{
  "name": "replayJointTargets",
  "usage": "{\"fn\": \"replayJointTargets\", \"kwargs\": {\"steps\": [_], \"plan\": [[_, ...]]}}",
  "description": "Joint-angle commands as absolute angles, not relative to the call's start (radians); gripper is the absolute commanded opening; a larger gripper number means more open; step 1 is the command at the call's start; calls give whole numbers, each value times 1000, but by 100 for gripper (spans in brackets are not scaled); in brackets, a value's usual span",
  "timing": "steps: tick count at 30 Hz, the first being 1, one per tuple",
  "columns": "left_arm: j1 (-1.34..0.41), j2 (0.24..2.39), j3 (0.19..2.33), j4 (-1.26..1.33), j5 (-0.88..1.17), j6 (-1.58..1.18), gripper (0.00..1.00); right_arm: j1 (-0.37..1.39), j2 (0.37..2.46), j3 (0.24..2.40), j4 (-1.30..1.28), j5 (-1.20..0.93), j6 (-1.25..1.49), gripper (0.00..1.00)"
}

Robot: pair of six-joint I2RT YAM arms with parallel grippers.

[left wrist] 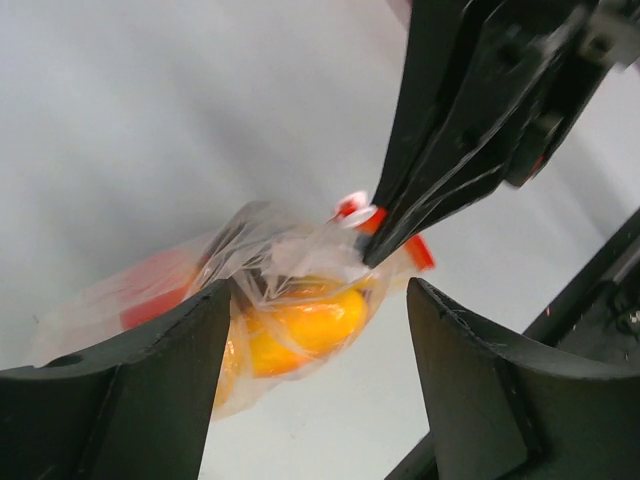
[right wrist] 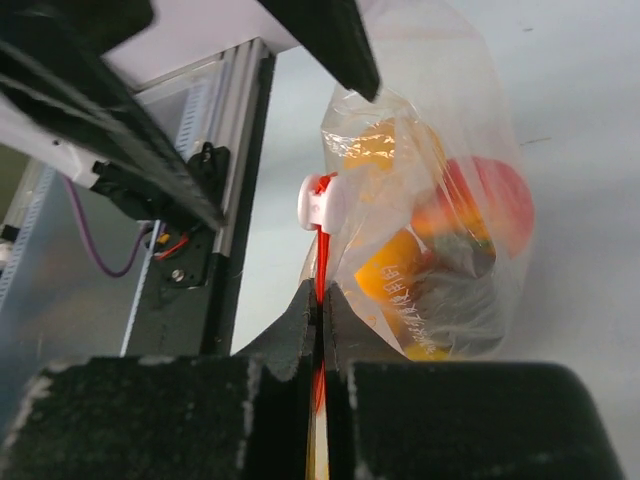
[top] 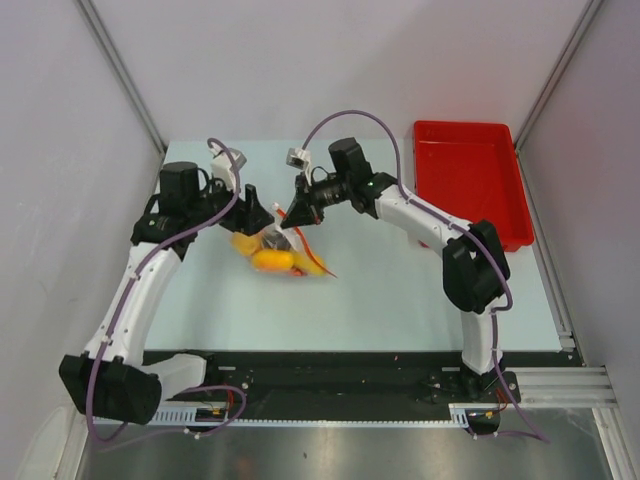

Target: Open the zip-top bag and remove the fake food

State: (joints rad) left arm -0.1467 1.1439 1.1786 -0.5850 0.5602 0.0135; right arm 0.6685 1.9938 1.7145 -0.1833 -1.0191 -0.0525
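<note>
We see the zip-top bag (top: 280, 256) a little left of centre in the overhead view, below and between the two claws. It lies well apart from the red tray (top: 470, 185) at the upper right of the pale table (top: 400, 300). The right gripper (right wrist: 321, 305) has its fingers pressed together on the bag's orange-red zip strip (right wrist: 320, 255), just under the white slider (right wrist: 320, 200) in its wrist view. The left gripper (left wrist: 318, 290) stands with its fingers (left wrist: 150, 390) wide apart, the bag's crinkled top between them, and the left-hand finger touches the plastic. The fake food (left wrist: 310, 325) is inside the bag: yellow-orange pieces, a red round fruit (right wrist: 495, 205) and a dark piece (right wrist: 465, 295). Whether the bag rests on the table we cannot tell.
</note>
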Motion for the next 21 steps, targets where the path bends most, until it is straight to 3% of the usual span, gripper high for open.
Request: {"fn": "replayJointTargets", "kwargs": {"steps": [1, 10, 14, 16, 17, 19, 21], "plan": [[-123, 1181, 1200, -580, 710, 127, 77, 647, 1977, 1703, -179, -1210, -52, 0], [-121, 1348, 1256, -546, 1031, 144, 70, 618, 1993, 1698, -169, -1298, -49, 0], [-121, 1373, 1258, -575, 1017, 173, 64, 614, 1993, 1700, -129, -1293, -14, 0], [-121, 1373, 1241, -542, 1028, 154, 51, 615, 1996, 1700, -118, -1287, -5, 0], [-121, 1376, 1239, -543, 1025, 153, 37, 612, 1997, 1698, -114, -1281, -5, 0], [-121, 1373, 1241, -551, 1003, 153, 28, 611, 1997, 1698, -127, -1250, -8, 0], [-121, 1358, 1244, -551, 991, 147, 7, 607, 1994, 1700, -158, -1197, -15, 0]]}}
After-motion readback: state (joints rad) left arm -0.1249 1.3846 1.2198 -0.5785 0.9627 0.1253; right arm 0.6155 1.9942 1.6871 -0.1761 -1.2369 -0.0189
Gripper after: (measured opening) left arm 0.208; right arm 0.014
